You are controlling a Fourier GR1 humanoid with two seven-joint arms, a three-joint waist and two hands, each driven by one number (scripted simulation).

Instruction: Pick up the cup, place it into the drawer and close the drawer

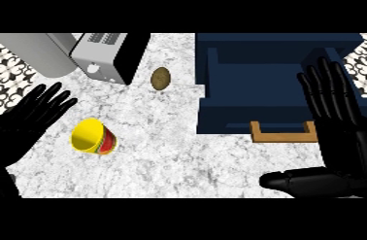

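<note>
L hand (28, 120) fingers apart, near cup (93, 136), no contact | cup on worktop (165, 151) | R hand (333, 112) fingers straight, spread, over open drawer (222, 123)

The black left robot hand (32, 118) shows well to the left of the dark blue open drawer (222, 123). Its palm is flat and its fingers are straight and fanned, slanting up toward the drawer. The black right robot hand (335, 122) lies over the drawer's right side, fingers straight and pointing away. Its thumb is stretched leftward, just below the drawer's front.
</note>
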